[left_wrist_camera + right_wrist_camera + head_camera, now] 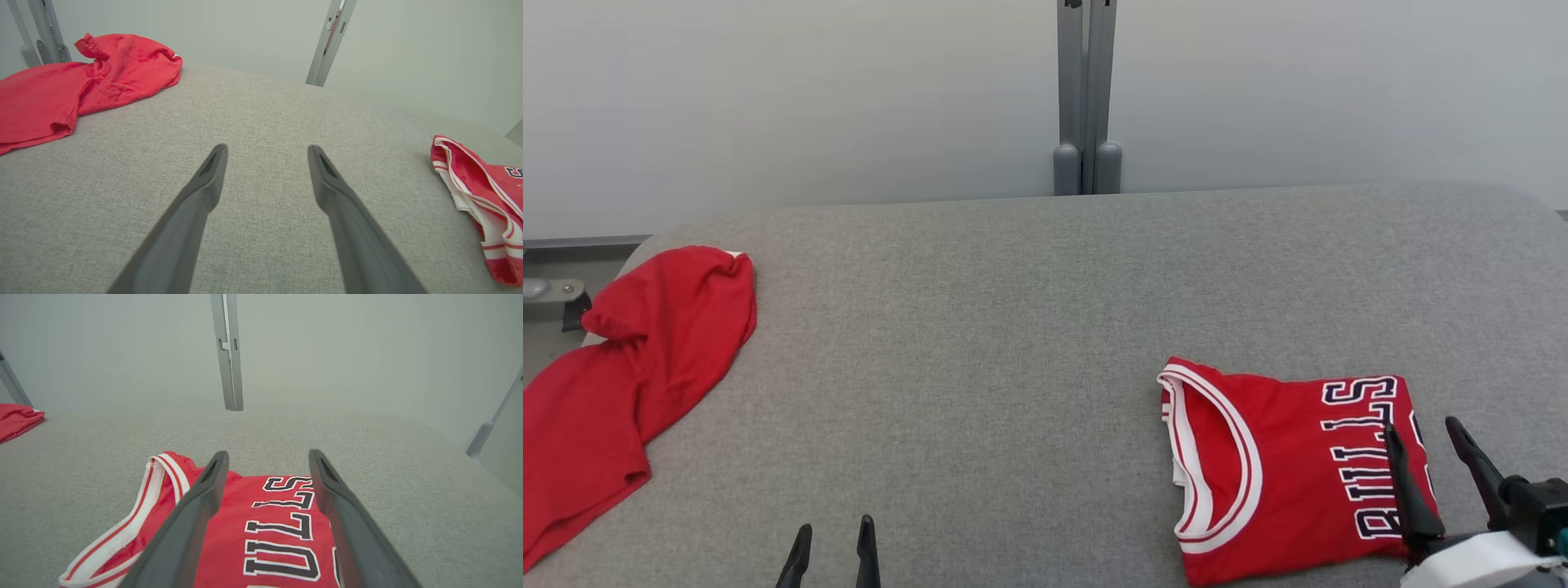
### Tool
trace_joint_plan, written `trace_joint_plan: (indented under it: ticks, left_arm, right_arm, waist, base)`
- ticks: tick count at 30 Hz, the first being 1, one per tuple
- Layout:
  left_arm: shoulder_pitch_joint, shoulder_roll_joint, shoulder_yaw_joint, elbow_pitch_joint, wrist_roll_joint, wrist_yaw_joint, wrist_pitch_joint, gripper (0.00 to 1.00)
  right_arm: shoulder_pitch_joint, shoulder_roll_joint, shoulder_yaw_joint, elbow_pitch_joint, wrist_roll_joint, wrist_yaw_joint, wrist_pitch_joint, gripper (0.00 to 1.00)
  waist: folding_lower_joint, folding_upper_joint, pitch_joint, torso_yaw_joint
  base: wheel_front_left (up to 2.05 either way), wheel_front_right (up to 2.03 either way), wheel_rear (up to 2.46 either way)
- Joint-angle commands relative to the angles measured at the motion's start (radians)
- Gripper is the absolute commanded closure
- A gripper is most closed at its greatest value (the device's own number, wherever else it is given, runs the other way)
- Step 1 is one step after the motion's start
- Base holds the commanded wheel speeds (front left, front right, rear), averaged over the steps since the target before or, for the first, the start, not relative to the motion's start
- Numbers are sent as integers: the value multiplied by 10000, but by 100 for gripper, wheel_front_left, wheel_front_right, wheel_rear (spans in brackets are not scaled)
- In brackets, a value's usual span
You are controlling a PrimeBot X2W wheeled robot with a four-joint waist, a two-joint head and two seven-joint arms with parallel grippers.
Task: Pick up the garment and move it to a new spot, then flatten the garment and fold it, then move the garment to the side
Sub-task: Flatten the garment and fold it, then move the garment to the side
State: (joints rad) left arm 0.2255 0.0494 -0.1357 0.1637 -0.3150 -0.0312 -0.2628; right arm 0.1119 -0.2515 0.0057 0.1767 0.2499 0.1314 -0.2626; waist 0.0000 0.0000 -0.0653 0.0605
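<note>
Garment: the red jersey (1290,465) lies on the grey padded table (1013,327), near your right front corner. Its white-trimmed neckline faces the middle of the table and its lettering runs sideways.
Fold state: it reads as a compact rectangle with fairly straight edges, so you can take flattening and folding as done.
Placement: it sits well off centre to the right. The move to the side looks finished or nearly so.
Right gripper: the right gripper (1421,429) hangs over the lettered end of the jersey with its fingers spread. It grips no cloth. The tips are above the fabric and do not touch it.
Left gripper: the left gripper (835,527) is at the near edge over bare table, with its fingers parted and nothing between them, well apart from the jersey.
Other cloth: a plain red garment (629,367) lies rumpled at the far left edge, partly hanging over it, unfolded.
What is left: probably only for you to clear the right arm from the jersey. The rumpled piece would be a separate job.
</note>
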Motion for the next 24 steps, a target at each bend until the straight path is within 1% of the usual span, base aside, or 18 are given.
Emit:
trace_joint_plan:
  ticks: [1,9,24]
  left_arm:
    - [148,22,49,6,40,-37,-26,0]
    - [66,24,143,15,40,-31,-26,0]
    - [123,24,226,4,5,13,-26,0]
  right_arm:
    - [215,76,-127,38,-15,-15,-27,0]
    - [422,204,-416,327,48,-15,-28,0]
    - [103,143,-172,601,22,-15,-29,0]
  waist:
    - [0,0,-34,-61]
    - [0,0,-88,-102]
    - [0,0,-36,48]
  base:
    - [0,0,0]
    - [0,0,0]
    - [0,0,0]
